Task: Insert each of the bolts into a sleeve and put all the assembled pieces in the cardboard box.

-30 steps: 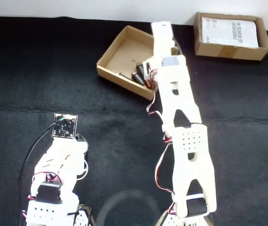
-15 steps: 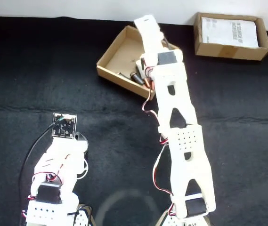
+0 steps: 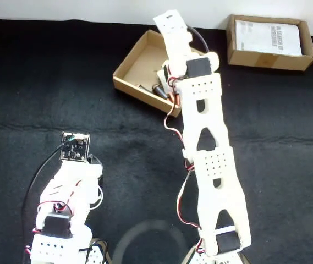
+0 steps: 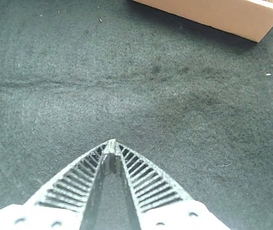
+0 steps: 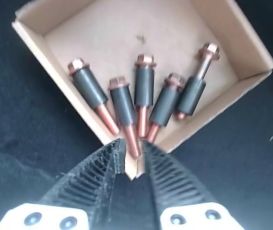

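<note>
R jaws narrowly apart, empty, over cardboard box (image 5: 244, 40) w/ sleeved bolts (image 5: 144, 86); L jaws closed, empty

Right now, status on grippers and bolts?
Left gripper shut, empty, over cloth. Right gripper open above cardboard box corner. Five sleeved bolts inside. Nothing blocking.

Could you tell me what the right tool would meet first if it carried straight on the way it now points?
Probably the near corner of the cardboard box, directly ahead of the right tool; the copper end of an assembled bolt lies just beyond. Depth is unclear.
</note>
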Motion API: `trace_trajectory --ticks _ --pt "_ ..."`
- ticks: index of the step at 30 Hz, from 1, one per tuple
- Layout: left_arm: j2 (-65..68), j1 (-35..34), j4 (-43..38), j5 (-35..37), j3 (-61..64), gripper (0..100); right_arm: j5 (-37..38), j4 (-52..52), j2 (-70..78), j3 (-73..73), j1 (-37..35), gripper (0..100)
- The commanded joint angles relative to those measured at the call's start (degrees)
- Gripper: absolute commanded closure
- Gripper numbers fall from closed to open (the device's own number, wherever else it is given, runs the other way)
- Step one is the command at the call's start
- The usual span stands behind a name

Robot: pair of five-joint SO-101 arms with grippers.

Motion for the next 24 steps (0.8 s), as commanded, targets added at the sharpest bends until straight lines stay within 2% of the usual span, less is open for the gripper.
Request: trace_trajectory --ticks 1,17,24 --pt "-0.5 -0.7 -1.1 -0.4 1.1 98 0.5 0.8 -7.0 -7.3 -0.4 99.1" --pt "-0.5 -0.7 -1.1 -0.4 1.1 98 0.4 1.3 -27.4 -7.1 -0.2 99.1" --pt "-0.5 -0.7 -1.1 -0.4 1.1 98 -2.6 1.3 -40.7 4.3 -0.1 99.1"
